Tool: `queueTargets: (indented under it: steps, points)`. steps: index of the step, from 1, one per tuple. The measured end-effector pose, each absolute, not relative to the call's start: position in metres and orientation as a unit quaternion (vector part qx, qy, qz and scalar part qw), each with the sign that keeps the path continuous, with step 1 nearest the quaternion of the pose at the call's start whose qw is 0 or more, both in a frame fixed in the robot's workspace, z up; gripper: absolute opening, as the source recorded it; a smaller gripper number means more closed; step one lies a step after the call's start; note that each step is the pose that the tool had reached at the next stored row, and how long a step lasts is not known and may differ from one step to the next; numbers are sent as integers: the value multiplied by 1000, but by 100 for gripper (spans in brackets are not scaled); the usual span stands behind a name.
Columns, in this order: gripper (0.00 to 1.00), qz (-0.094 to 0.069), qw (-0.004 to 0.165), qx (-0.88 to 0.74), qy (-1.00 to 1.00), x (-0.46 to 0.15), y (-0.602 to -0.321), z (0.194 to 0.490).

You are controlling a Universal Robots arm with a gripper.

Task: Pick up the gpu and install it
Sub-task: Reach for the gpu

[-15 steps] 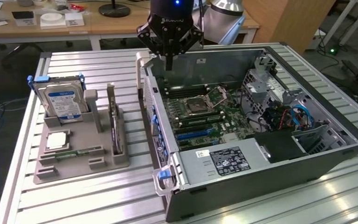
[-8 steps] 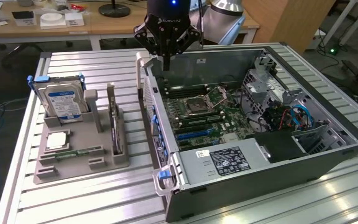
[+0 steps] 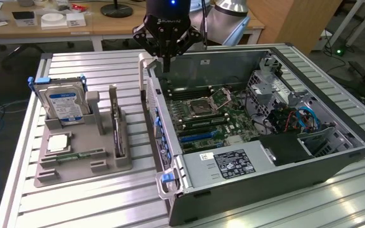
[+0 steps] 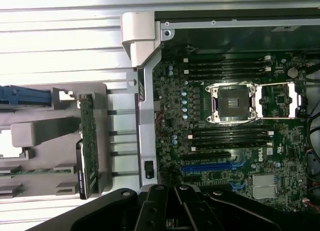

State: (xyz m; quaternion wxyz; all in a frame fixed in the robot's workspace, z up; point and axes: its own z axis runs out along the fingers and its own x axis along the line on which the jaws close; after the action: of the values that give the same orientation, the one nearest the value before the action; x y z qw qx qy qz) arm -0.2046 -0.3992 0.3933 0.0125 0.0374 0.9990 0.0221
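Dark and thin, the gpu (image 3: 116, 124) stands on edge in the grey holder (image 3: 68, 172), left of the exterior view, not yet picked up. We see the tool (image 3: 167, 64) at upper centre, fingers together and empty, over the open case's (image 3: 265, 183) rim; pickup and install are both left to do

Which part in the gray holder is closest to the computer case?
The gpu, the dark card on edge at the holder's side toward the case; the blue-labelled hard drive stands farther off.
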Motion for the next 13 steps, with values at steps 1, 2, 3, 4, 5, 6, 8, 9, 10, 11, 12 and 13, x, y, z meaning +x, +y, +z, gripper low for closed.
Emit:
queueTargets:
  steps: [1,2,3,4,5,6,8,9,10,11,12,13]
  points:
    - [11,22,12,37,999,-205,-399,393]
    - [11,22,13,37,999,-206,-399,393]
    - [11,22,12,37,999,-207,-399,393]
    - [11,22,12,37,999,-208,-399,393]
    - [11,22,12,37,999,-209,-399,393]
    - [11,22,12,37,999,-210,-399,393]
    - [11,22,12,37,999,-211,-399,393]
    - [11,22,13,37,999,-212,-399,393]
    - [11,22,12,37,999,-213,-399,393]
    - [11,22,13,37,999,-214,-399,393]
    - [11,22,12,37,999,-215,-399,393]
    - [11,22,12,37,999,-216,-399,393]
